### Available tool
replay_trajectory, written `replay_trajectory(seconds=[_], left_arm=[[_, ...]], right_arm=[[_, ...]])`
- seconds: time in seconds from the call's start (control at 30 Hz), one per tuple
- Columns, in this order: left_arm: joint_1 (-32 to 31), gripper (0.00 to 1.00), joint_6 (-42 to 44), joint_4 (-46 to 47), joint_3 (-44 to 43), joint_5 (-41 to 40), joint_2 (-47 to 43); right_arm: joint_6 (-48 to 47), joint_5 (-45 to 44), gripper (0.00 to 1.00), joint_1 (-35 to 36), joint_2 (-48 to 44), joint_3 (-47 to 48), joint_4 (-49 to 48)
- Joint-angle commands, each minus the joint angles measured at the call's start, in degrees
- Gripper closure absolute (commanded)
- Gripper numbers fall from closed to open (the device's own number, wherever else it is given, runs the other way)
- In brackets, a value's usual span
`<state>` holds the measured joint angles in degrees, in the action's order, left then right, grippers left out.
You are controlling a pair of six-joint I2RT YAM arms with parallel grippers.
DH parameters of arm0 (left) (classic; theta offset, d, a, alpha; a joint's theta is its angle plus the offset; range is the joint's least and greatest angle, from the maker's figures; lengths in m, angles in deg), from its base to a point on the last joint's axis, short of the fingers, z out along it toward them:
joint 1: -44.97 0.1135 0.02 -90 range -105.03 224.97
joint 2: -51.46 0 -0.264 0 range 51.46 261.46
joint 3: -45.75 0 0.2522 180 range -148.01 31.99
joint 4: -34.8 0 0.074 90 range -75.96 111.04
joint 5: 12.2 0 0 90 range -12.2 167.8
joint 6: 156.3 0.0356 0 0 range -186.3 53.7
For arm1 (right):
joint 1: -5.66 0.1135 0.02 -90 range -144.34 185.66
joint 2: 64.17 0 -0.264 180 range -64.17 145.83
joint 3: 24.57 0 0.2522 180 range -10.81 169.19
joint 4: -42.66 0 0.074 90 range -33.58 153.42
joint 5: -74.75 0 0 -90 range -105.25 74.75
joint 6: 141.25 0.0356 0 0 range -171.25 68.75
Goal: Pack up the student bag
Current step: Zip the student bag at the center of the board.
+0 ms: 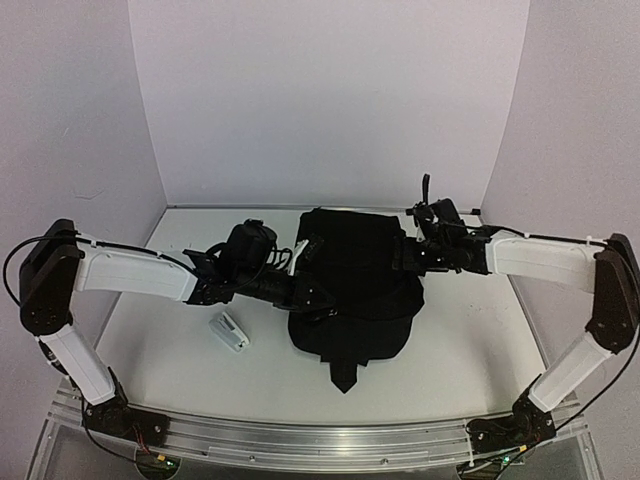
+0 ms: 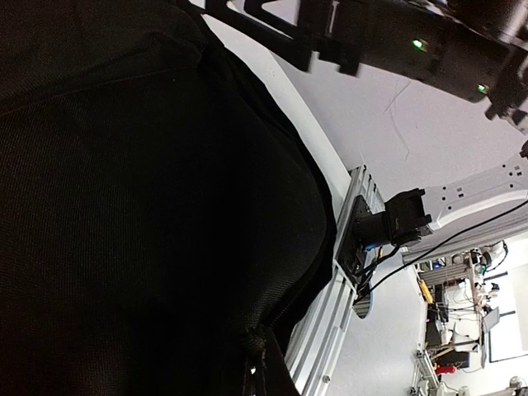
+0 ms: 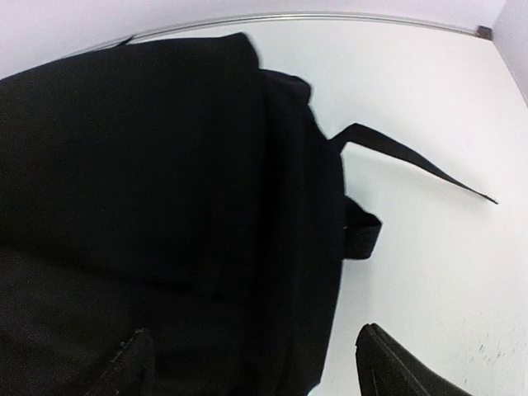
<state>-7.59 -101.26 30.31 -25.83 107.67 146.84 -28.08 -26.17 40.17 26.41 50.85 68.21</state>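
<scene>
The left arm point(image 1: 130, 270), white-shelled with black joints, rose from its base point(image 1: 105, 410) at the near left edge. It folded at a black elbow point(image 1: 45, 285) and ran its forearm rightwards, nearly level, to a bulky black wrist point(image 1: 248, 248). The black two-finger left gripper point(image 1: 303, 288) pointed right and slightly down. Its jaws stood closed together, and its own camera caught the fingertips at the bottom edge. The right arm point(image 1: 540, 258), of the same white and black build, mirrored it, climbing from the near right edge and reaching left. The black right gripper point(image 3: 253, 330) had its jaws spread wide. Its dark fingertips point(image 3: 388, 363) stood well apart along the bottom of its wrist view.
</scene>
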Motion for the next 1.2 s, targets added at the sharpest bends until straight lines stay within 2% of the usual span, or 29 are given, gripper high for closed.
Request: replay_trajectory(seconds=[0.0, 0.07, 0.23, 0.4, 0.47, 0.53, 0.7, 0.83, 1.0, 1.07, 1.17], left_arm=[[0.06, 0.91, 1.33, 4.28, -2.02, -3.56, -2.77], [0.08, 0.73, 1.55, 3.07, -0.71, -3.96, -4.95], [0.22, 0.32, 1.85, -5.23, 1.4, -9.86, -11.12], [1.5, 0.12, -3.01, -16.88, 2.53, -20.3, -18.04], [3.82, 0.1, -6.51, -21.14, 3.69, -20.71, -20.0], [6.37, 0.07, -10.1, -21.64, 6.09, -17.61, -21.11], [8.52, 0.04, -14.88, -16.04, 10.58, -10.92, -21.58], [8.61, 0.03, -15.66, -12.8, 10.53, -6.88, -18.76], [8.61, 0.06, -15.57, -10.72, 9.11, -3.04, -14.85], [8.61, 0.1, -15.57, -9.67, 8.74, -1.7, -13.46], [8.6, 0.19, -15.66, -8.74, 7.9, -0.08, -11.87]], right_arm=[[-4.87, 11.52, 0.09, 4.64, -10.25, -2.82, -1.54], [-3.95, 14.52, 0.05, 6.84, -12.58, -3.84, -1.8], [-0.26, 21.31, 0.04, 9.37, -13.84, -4.49, -3.48], [1.18, 23.8, 0.06, 13.14, -11.05, -3.07, -3.45], [2.5, 23.57, 0.08, 13.46, -9.07, -2.44, -2.92], [3.97, 24.07, 0.11, 14.08, -6.67, -1.56, -2.54], [6.43, 23.6, 0.21, 16.16, -1.96, 0.44, -1.25], [6.84, 24.2, 0.27, 17.36, 0.08, 1.26, -1.3], [8.11, 25.97, 0.44, 18.15, 1.47, 1.97, -3.11], [8.54, 26.63, 0.55, 18.29, 1.74, 2.12, -3.65], [9.04, 26.26, 0.76, 18.39, 1.37, 1.9, -3.79]])
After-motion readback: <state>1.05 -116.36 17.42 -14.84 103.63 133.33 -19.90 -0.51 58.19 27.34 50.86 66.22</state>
